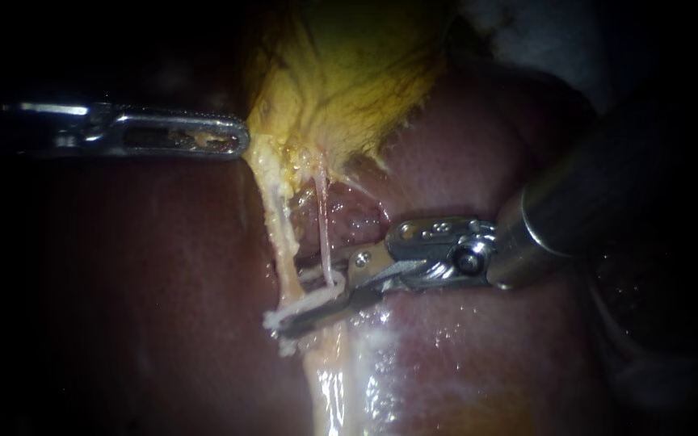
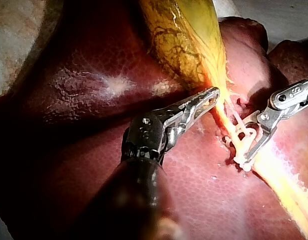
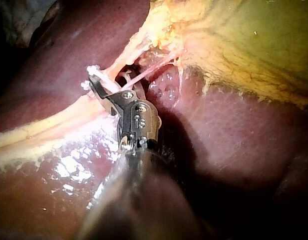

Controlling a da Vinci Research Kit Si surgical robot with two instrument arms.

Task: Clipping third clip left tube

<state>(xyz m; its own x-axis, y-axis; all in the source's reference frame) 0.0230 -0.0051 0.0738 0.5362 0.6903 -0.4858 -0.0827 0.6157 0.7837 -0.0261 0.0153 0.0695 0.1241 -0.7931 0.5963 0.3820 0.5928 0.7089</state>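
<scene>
Holding the gallbladder [image 1: 341, 81] taut in our left instrument's [image 1: 237, 137] clenched claw, we stretch the left tube [image 1: 280, 226] over the liver [image 1: 123, 282] so our right instrument's [image 1: 282, 323] claw, grasping a clip [image 1: 313, 303], straddles its lower end.

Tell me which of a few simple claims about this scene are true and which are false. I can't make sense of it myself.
1. The left instrument reaches in from the side and its tip holds the edge of the gallbladder. True.
2. The gallbladder is the dark red mass. False: the gallbladder is yellow-green, and the dark red mass is the liver.
3. The right instrument carries a white clip at the left tube. True.
4. The right instrument hangs well clear of the tissue. False: its tip is down at the tubes, lying close over the liver.
</scene>
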